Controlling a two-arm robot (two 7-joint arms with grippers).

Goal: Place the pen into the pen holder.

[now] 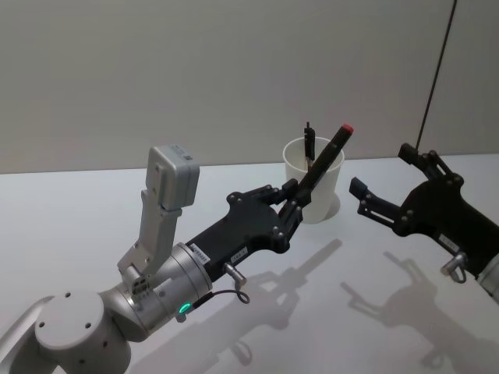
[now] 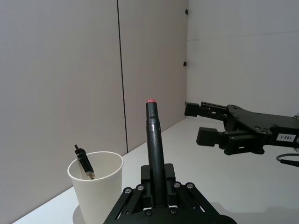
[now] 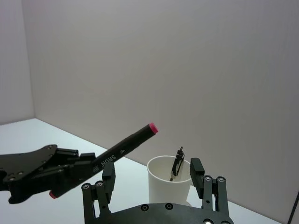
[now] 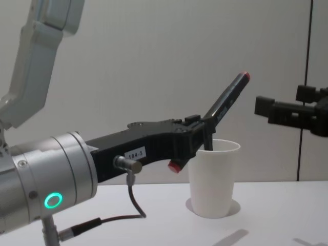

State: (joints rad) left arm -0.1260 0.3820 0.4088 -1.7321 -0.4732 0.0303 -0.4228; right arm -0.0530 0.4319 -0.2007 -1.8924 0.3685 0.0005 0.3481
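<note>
1. The left gripper (image 1: 300, 191) reaches in from the table's near left corner towards the far edge. Its jaws are pinched on a black marker pen (image 1: 327, 160). Bare white table (image 1: 78, 210) lies open to its left, all the way back to the wall.
2. The pen is tilted, not upright. In the chest view its lower red cap sticks out beneath the fingers, just left of the cup and outside it. Its upper red tip stands above the rim and leans towards the right. The barrel crosses the cup's near-left rim; I cannot tell whether it touches the rim.
3. The pen holder (image 1: 327, 195), a plain white paper cup, stands upright near the table's far edge, close to the wall. The left gripper's fingertips are just beside its near-left wall.
4. A second dark pen (image 1: 309, 140) already leans inside the cup against the far-left part of the rim. The rest of the cup's mouth is open.
5. A strip of open table separates the cup from the right gripper, and the near middle of the table holds shadows alone.
6. The right gripper (image 1: 382, 170) hovers above the table to the right of the cup, apart from it. Its jaws are spread wide, hold nothing and point towards the cup.
</note>
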